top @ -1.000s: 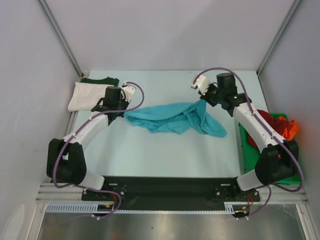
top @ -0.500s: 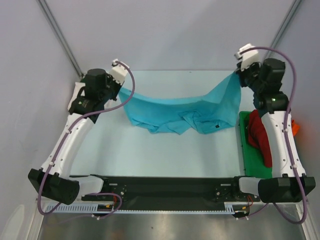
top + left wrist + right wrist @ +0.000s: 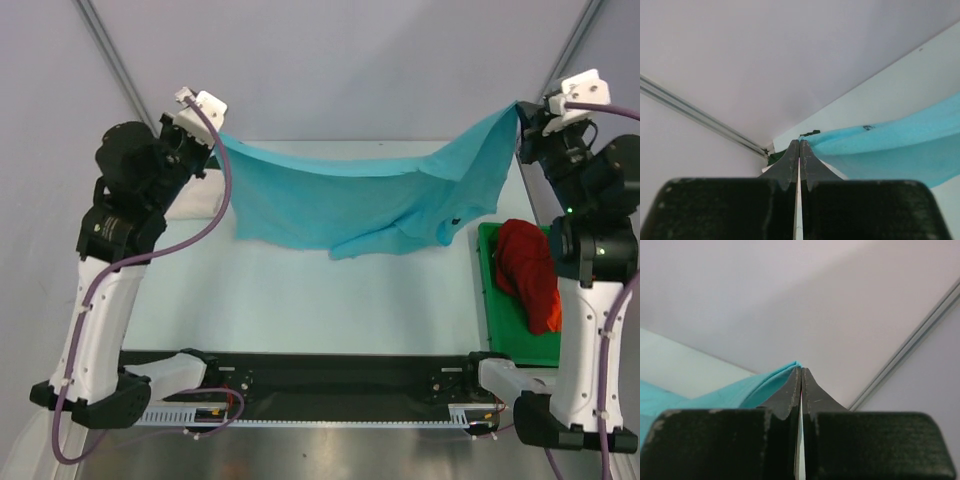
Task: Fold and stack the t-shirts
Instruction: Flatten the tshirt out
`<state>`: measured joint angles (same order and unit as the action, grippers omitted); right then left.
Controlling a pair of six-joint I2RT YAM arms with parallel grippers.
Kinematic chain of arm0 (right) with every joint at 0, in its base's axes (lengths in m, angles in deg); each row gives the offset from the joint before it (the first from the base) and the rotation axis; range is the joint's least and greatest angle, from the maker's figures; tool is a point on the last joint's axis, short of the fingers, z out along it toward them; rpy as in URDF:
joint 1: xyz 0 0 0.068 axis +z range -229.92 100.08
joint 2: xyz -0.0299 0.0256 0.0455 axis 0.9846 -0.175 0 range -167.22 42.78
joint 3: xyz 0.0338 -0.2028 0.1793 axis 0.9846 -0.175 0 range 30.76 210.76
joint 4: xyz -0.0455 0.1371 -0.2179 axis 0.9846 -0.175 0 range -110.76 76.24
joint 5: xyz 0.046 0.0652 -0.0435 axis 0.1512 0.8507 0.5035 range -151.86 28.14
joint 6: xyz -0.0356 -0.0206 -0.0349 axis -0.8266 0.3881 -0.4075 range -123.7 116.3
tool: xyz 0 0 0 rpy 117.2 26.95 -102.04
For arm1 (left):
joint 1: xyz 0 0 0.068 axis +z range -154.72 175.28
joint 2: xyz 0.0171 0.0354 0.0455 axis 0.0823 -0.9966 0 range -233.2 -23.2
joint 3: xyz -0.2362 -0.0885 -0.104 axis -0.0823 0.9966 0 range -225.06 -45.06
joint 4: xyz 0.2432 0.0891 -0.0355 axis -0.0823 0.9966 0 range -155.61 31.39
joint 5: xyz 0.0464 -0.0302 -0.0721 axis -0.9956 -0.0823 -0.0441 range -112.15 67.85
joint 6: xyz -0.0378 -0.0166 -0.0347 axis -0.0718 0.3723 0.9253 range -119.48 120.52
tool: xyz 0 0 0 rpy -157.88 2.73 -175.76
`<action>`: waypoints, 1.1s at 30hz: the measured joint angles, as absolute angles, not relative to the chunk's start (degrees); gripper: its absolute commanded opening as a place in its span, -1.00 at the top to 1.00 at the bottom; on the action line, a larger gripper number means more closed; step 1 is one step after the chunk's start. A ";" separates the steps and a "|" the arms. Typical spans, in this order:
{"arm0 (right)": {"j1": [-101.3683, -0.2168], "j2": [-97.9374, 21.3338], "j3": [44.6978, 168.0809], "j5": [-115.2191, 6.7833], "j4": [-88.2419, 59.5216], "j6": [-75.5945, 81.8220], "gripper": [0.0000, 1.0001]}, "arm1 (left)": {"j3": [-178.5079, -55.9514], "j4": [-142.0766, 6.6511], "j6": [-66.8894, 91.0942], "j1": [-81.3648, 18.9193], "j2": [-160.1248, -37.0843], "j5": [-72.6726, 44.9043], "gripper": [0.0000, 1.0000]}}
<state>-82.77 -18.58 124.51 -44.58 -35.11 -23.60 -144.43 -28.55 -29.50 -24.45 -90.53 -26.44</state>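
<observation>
Turquoise cloth spans the gap between my two arms in the overhead view. The turquoise t-shirt [image 3: 370, 195] hangs above the table [image 3: 300, 300] with its long axis running left to right. Its top edge is pulled fairly taut from corner to corner, and the rest droops in loose folds, bunched at the lower middle. I cannot tell whether the lowest fold touches the table. My left end effector [image 3: 213, 140] is pressed together on the shirt's left upper corner. My right end effector [image 3: 520, 110] is pressed together on the right upper corner, a little higher. The red t-shirt [image 3: 525, 265] lies crumpled on the green tray [image 3: 500, 330] at the table's right edge.

From the left wrist, my left end effector [image 3: 799, 142] has its jaws closed tip to tip, pinching the shirt's corner. The turquoise t-shirt [image 3: 890, 145] stretches away to the right.

From the right wrist, my right end effector [image 3: 801, 370] is likewise clamped on a corner, and the turquoise t-shirt [image 3: 740, 390] falls away to the left.
</observation>
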 measured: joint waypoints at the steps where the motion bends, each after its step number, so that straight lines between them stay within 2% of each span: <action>1: -82.79 -17.38 125.47 -44.43 -35.13 -23.34 1.00 | -144.78 -28.38 -29.72 -24.45 -89.61 -26.42 0.99; 14: -82.79 -3.02 132.58 -43.93 -34.45 -21.24 1.00 | -152.85 -26.80 -29.96 -21.19 -78.57 -21.70 0.99; 20: -82.79 -6.30 142.98 -44.08 -34.21 -21.96 1.00 | -159.60 -28.16 -30.04 -18.72 -76.04 -20.21 0.99; 25: -82.79 -11.98 148.42 -44.25 -32.70 -23.32 1.00 | -158.16 -30.80 -30.63 -18.55 -76.15 -22.03 0.99; 28: -82.77 -13.45 143.70 -44.19 -31.98 -24.52 1.00 | -151.95 -31.02 -30.59 -18.48 -76.50 -22.83 0.99; 33: -82.79 -13.27 124.97 -42.20 -32.18 -27.65 1.00 | -134.05 -30.43 -30.63 -18.42 -77.66 -22.90 0.99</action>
<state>-82.79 -13.27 124.97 -42.20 -32.18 -27.65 -134.05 -30.43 -30.63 -18.42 -77.66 -22.90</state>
